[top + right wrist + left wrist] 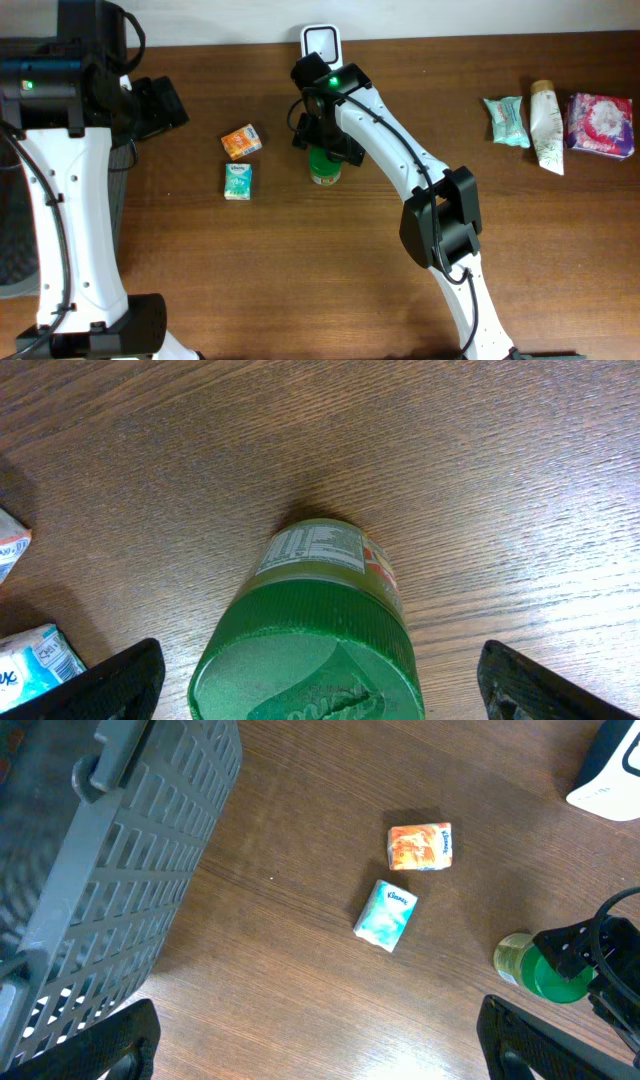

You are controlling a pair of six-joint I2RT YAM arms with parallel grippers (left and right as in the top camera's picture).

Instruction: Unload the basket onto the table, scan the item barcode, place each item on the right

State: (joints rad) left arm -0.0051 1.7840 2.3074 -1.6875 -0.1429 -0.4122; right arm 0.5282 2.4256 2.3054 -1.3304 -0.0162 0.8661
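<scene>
Right gripper [320, 685] hangs open, jaws wide either side of green-lidded plastic jar [310, 620]. Jar stands upright on brown wooden table [300, 280], near white scanner [320, 42]. Risks: off-centre closing tips jar; gripping over printed label hides barcode from scanner.

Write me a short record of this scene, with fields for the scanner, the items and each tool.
scanner: white, at the far edge of the table
jar: green lid, upright, in front of the scanner
right tool: open, over the jar, not gripping
left tool: open, empty, near the grey basket
left of jar: orange packet, Kleenex pack
far right: teal packet, tube, pink tissue pack
</scene>
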